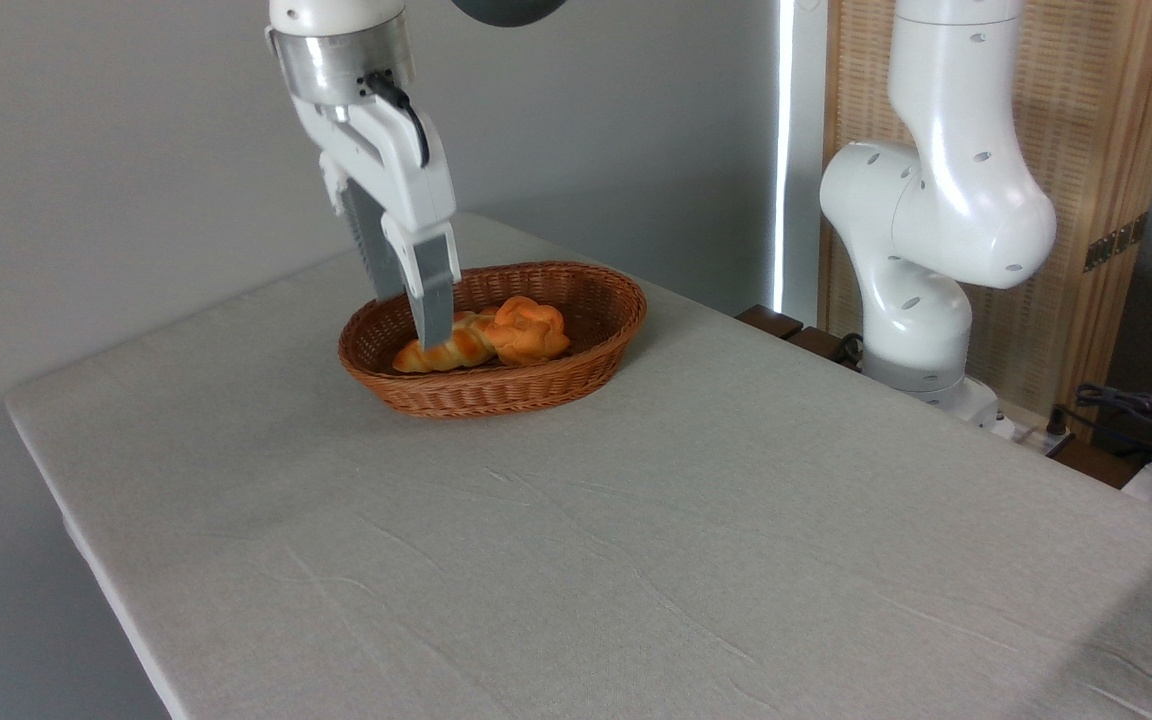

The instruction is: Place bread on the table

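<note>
The bread [532, 331], a small round golden-orange bun with a knotted top, lies inside a brown wicker basket [496, 398] on the table [636, 520], which is covered in pale grey cloth. My gripper [414, 318] hangs over the left half of the basket, pointing down, open with nothing between its fingers. Its nearer finger [433, 290] reaches down in front of a twisted braid loaf [448, 350] that lies just left of the bun. The bun sits a little right of the fingers, apart from them.
The arm's white base [921, 300] stands past the table's far right edge. Cables and small items [1146, 420] lie at the far right. Bare cloth stretches in front of the basket toward the near edge.
</note>
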You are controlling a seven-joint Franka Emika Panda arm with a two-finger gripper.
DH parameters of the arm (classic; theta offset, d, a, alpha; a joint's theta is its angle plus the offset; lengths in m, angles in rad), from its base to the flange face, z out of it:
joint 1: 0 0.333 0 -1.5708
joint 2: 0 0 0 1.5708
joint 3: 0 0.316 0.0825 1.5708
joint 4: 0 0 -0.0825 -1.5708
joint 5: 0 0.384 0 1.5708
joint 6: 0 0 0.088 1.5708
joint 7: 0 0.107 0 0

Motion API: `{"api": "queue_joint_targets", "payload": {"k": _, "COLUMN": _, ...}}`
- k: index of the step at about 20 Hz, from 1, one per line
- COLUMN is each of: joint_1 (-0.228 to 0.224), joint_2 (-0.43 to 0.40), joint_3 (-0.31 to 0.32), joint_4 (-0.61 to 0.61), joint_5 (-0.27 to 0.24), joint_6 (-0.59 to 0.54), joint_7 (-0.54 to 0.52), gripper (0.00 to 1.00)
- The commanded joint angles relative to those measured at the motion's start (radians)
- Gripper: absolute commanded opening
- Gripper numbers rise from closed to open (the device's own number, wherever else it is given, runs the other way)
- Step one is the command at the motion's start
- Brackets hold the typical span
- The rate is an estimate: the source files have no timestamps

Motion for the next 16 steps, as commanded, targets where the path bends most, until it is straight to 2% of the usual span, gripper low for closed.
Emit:
{"api": "queue_joint_targets", "payload": {"k": 1, "joint_1": -0.017, "joint_2": -0.135, "joint_3": -0.085, "joint_4": -0.202, "joint_5": -0.046, "joint_6": 0.139, "joint_7": 0.014, "gripper": 1.0}}
{"api": "queue_joint_targets", "payload": {"k": 4, "joint_1": -0.065, "joint_2": -0.135, "joint_3": -0.116, "joint_4": -0.228, "joint_5": -0.046, "joint_6": 0.137, "joint_7": 0.004, "gripper": 1.0}}
{"api": "queue_joint_targets", "payload": {"k": 6, "joint_1": -0.09, "joint_2": -0.148, "joint_3": -0.133, "joint_4": -0.263, "joint_5": -0.046, "joint_6": 0.097, "joint_7": 0.009, "gripper": 1.0}}
{"api": "queue_joint_targets", "payload": {"k": 8, "joint_1": -0.093, "joint_2": -0.148, "joint_3": -0.179, "joint_4": -0.323, "joint_5": -0.046, "joint_6": 0.072, "joint_7": 0.011, "gripper": 1.0}}
{"api": "queue_joint_targets", "payload": {"k": 12, "joint_1": -0.093, "joint_2": -0.145, "joint_3": -0.188, "joint_4": -0.446, "joint_5": -0.05, "joint_6": 0.086, "joint_7": 0.014, "gripper": 1.0}}
{"api": "queue_joint_targets", "payload": {"k": 14, "joint_1": -0.094, "joint_2": -0.144, "joint_3": -0.188, "joint_4": -0.463, "joint_5": -0.111, "joint_6": 0.088, "joint_7": 0.014, "gripper": 1.0}}
{"api": "queue_joint_targets", "payload": {"k": 16, "joint_1": -0.093, "joint_2": -0.144, "joint_3": -0.186, "joint_4": -0.477, "joint_5": -0.133, "joint_6": 0.094, "joint_7": 0.015, "gripper": 1.0}}
